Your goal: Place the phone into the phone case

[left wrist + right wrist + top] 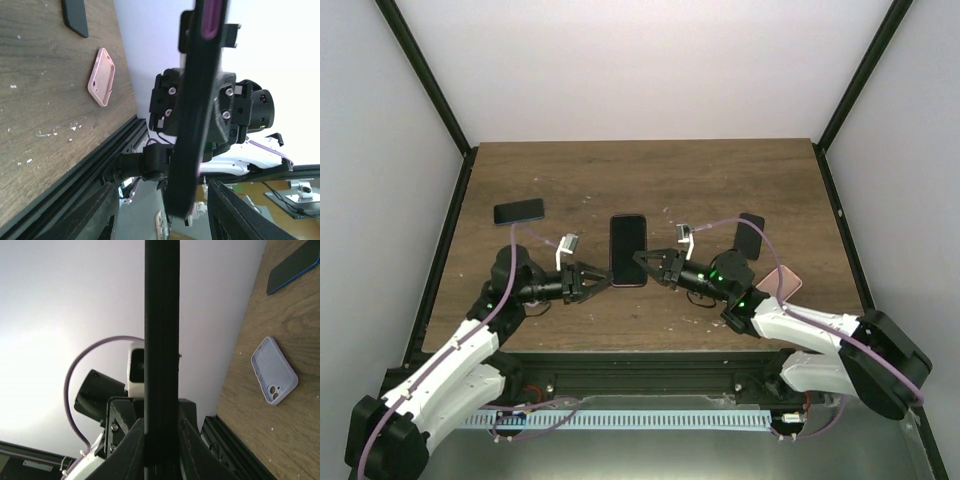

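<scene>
A black phone with a magenta rim (pixel 628 250) is held face up above the middle of the table. My right gripper (pixel 643 264) is shut on its right edge; in the right wrist view the phone (pixel 161 340) stands edge-on between the closed-in fingers (pixel 129 440). My left gripper (pixel 602 281) is open at the phone's lower left corner; in the left wrist view the phone's end (pixel 197 125) sits between the spread fingers (pixel 100 210) without clear contact. A pink case (pixel 780 282) lies at the right, also in the left wrist view (pixel 101 76). A lavender case (pixel 274 371) lies near the left arm.
A blue-edged phone (pixel 519 211) lies at the back left and also shows in the right wrist view (pixel 292 270). A black flat object (pixel 750 235) lies at the right, beyond the pink case. Black frame rails border the table's sides and near edge.
</scene>
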